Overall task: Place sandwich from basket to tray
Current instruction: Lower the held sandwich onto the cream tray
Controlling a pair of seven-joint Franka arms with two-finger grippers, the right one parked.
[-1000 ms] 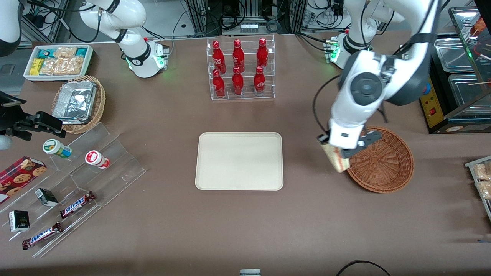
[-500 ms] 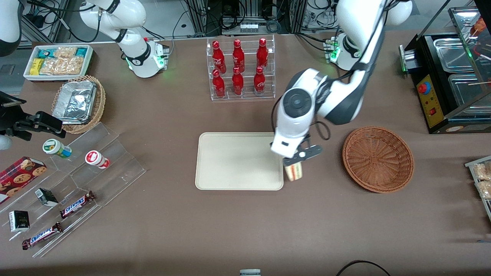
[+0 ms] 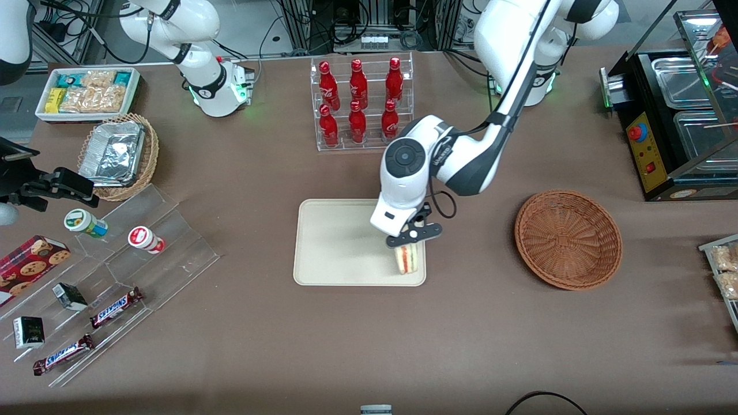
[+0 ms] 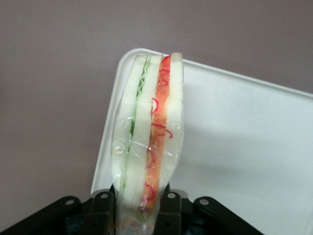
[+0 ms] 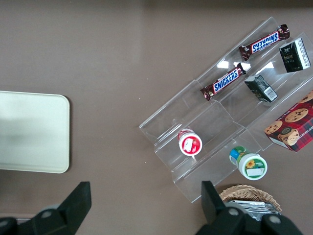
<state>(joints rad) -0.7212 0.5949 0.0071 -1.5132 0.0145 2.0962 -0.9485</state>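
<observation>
My gripper (image 3: 407,246) is shut on the sandwich (image 3: 406,259), a wrapped wedge of white bread with red-orange and pale green layers, and holds it over the corner of the cream tray (image 3: 340,242) nearest the front camera and the basket. In the left wrist view the sandwich (image 4: 148,137) stands between the two black fingers (image 4: 100,205), above the tray's corner (image 4: 244,147). The reddish-brown wicker basket (image 3: 568,239) stands apart, toward the working arm's end of the table, with nothing showing in it.
A clear rack of red bottles (image 3: 360,104) stands farther from the front camera than the tray. A tan basket with foil containers (image 3: 118,155), a white snack bin (image 3: 86,92) and an acrylic stand with candy bars (image 3: 115,288) lie toward the parked arm's end.
My gripper has carried the sandwich from the basket's rim toward the parked arm's end, past the tray's edge, and now holds it over the tray's corner.
</observation>
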